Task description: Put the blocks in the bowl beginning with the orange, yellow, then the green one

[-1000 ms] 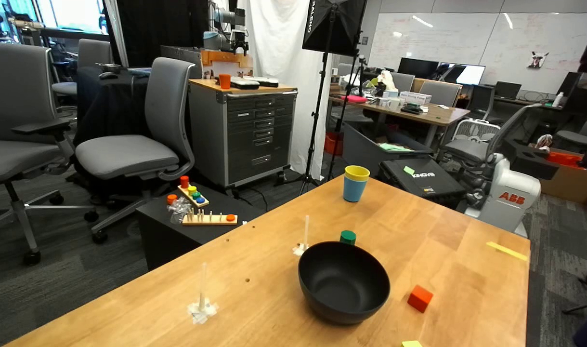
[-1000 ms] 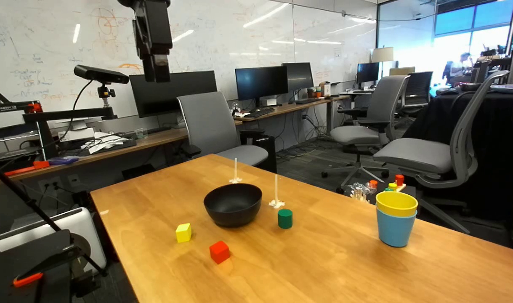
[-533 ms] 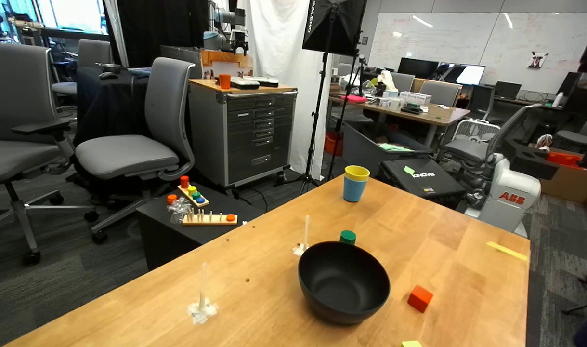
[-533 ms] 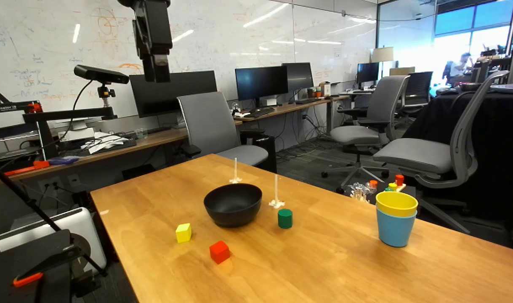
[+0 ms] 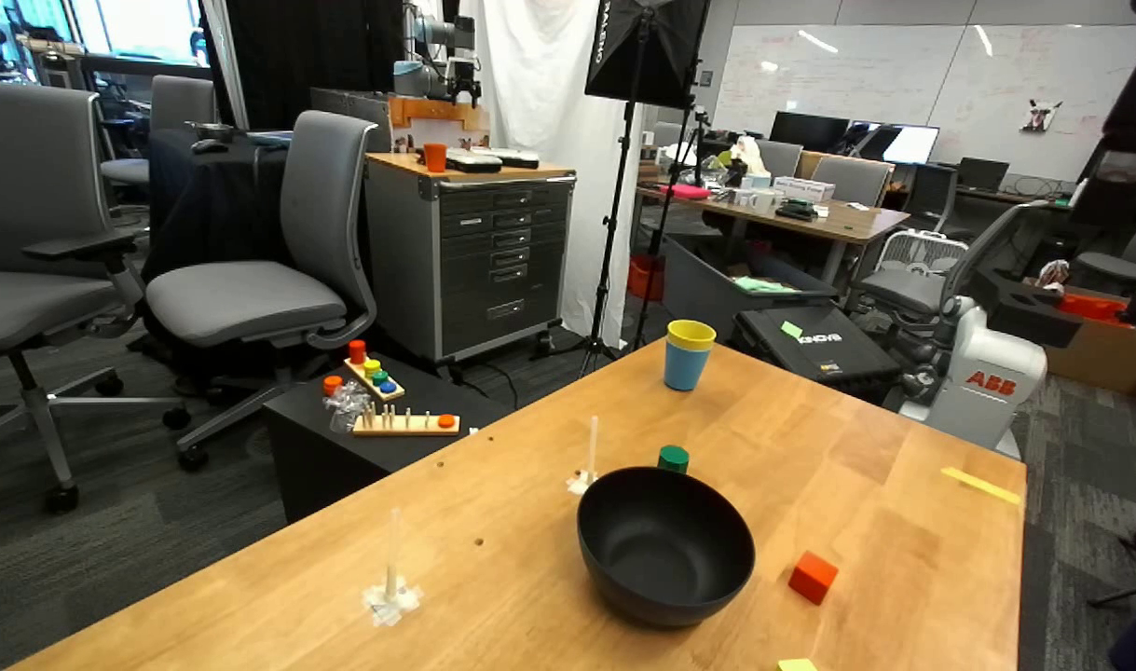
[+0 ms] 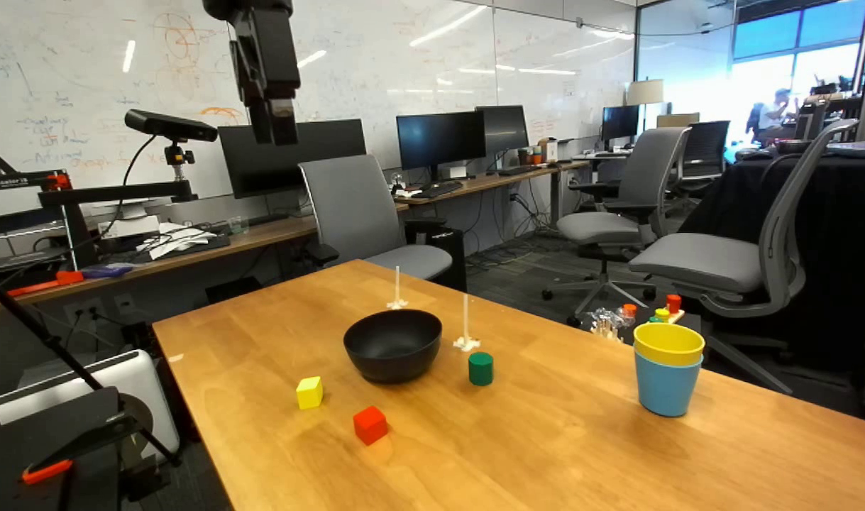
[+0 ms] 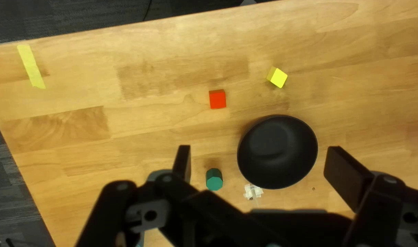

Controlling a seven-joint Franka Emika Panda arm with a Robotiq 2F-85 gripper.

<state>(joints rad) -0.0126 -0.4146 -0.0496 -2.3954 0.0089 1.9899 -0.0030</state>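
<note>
We've got the orange-red cube [image 7: 218, 99] on the table [image 6: 546, 461], near the black bowl [image 6: 393, 365] and outside it. The yellow cube [image 7: 278, 77] is also on the table near the bowl. A green faceted block [image 7: 214, 179] stands close to the bowl, near a white rod [image 6: 466, 319] taped upright.

We read the pincer [image 7: 259, 157] as spread wide: its fingers [image 7: 346, 178] stand well apart in the wrist view, with the bowl showing between them, well below. In an exterior view we see the pincer [image 6: 272, 135] pointing down, slightly tilted, high above the table; nearly side-on, so we can't judge the gap from there. In an exterior view a dark piece of the arm [image 5: 1122, 182] is cut by the right edge; we can't tell which part.

In an exterior view we get only a corner of the yellow cube [image 5: 796, 664], and the bowl hides the green faceted block's lower part [image 5: 673, 458]. The wrist view gives us both whole. In both exterior views: yellow cup [image 6: 668, 344] nested in a blue cup [image 6: 665, 387], well apart from the cubes.
</note>
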